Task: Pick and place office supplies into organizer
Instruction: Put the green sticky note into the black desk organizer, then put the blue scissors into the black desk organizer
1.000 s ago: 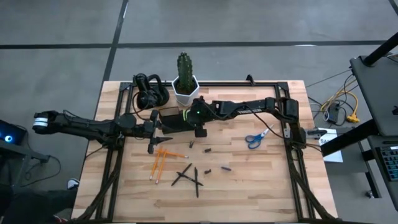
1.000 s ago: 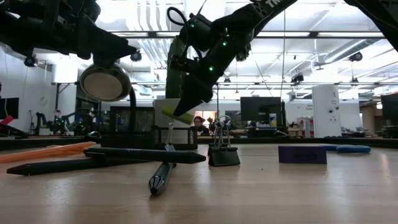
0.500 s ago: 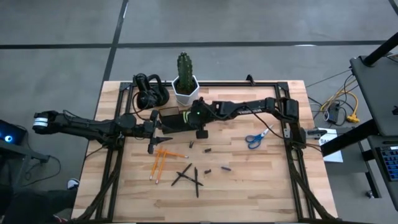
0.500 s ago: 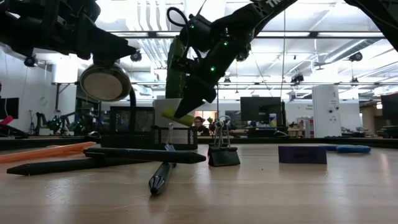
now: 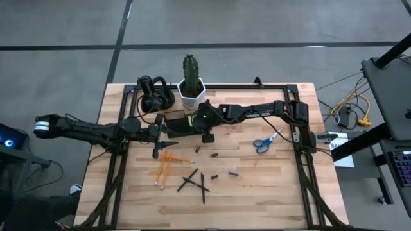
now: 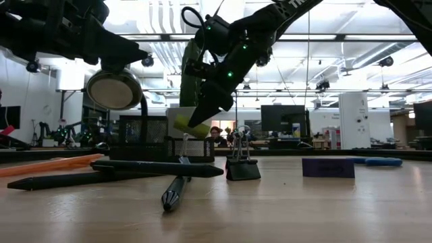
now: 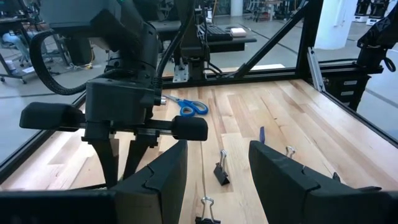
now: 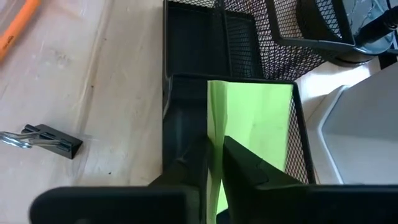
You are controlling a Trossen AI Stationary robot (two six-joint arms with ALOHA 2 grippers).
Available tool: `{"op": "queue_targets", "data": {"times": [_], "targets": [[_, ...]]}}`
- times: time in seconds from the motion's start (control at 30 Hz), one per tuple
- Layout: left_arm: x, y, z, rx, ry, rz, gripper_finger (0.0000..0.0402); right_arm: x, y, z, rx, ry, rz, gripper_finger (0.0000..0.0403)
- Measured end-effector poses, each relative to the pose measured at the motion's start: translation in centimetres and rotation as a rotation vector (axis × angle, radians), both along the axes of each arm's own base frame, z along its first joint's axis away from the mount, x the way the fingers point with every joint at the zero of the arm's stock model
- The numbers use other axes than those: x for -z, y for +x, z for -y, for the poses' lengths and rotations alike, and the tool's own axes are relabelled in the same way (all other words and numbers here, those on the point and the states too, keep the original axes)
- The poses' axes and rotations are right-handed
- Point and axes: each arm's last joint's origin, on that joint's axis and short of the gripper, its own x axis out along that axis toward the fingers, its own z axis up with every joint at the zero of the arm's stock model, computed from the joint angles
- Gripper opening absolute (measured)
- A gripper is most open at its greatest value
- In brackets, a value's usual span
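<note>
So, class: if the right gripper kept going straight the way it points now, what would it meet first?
Most likely the organizer. The right gripper, shut on the lime-green sticky-note pad, points down into the organizer's mesh compartment, so the pad would probably reach the organizer first; depth is unclear.

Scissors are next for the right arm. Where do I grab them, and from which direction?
Come straight down on the blades just above the pivot. The blue-handled scissors lie flat on bare wood, handles toward the table's front, blades angled back-right; the looped handles look too wide for the jaws.

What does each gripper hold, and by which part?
Right gripper pinches the green sticky-note pad by one edge, above the organizer. Left gripper holds nothing.
</note>
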Motion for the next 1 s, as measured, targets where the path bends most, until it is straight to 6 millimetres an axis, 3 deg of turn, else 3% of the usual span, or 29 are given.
{"op": "queue_targets", "data": {"times": [0.57,0.8,1.0], "targets": [[0.0,0.0,0.0,0.0,0.0,-0.001,0.0157,-0.1,0.1,0.1,0.001,-0.032,0.007,0.0098],[0.0,0.0,0.0,0.0,0.0,-0.001,0.0157,-0.5,-0.3,0.7,0.138,-0.186,-0.039,0.011],[0.0,0.0,0.0,0.001,0.007,0.0,0.0157,-1.6,-1.0,0.3,0.097,-0.208,-0.133,0.011]]}}
